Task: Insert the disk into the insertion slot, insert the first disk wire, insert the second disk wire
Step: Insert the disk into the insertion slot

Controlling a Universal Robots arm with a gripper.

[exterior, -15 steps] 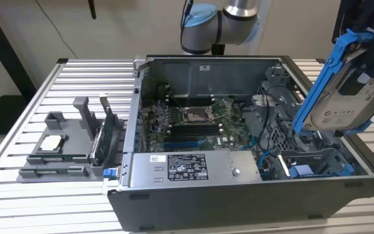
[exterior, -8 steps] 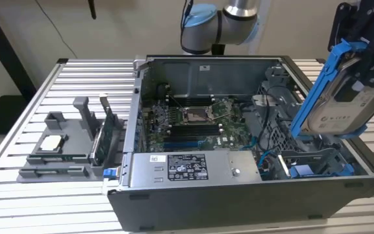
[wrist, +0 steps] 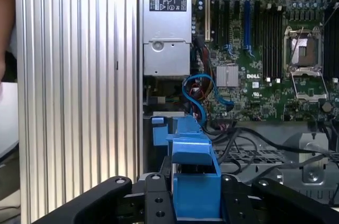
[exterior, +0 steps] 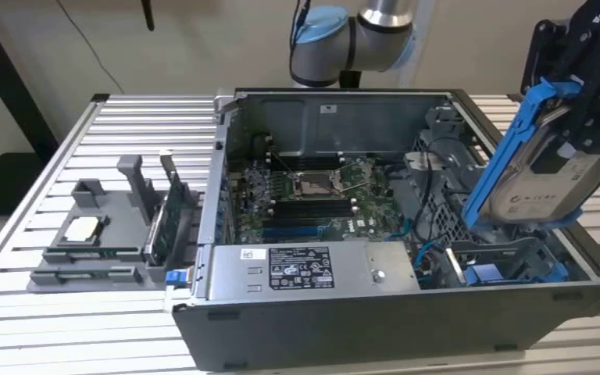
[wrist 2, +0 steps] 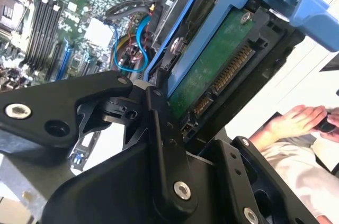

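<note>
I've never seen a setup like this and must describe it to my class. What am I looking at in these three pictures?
This is a robot arm working on an open computer case that lies on a slatted metal table. The exterior view comes from a camera off the arm; both wrist views come from cameras riding on the arm, near its black gripper. The gripper is shut on the disk, a silver hard drive in a blue carrier, held tilted above the insertion slot, not yet in it. On the exterior view's left, a grey holder with parts stands on the table. A person's hand shows in the second wrist view.
</note>
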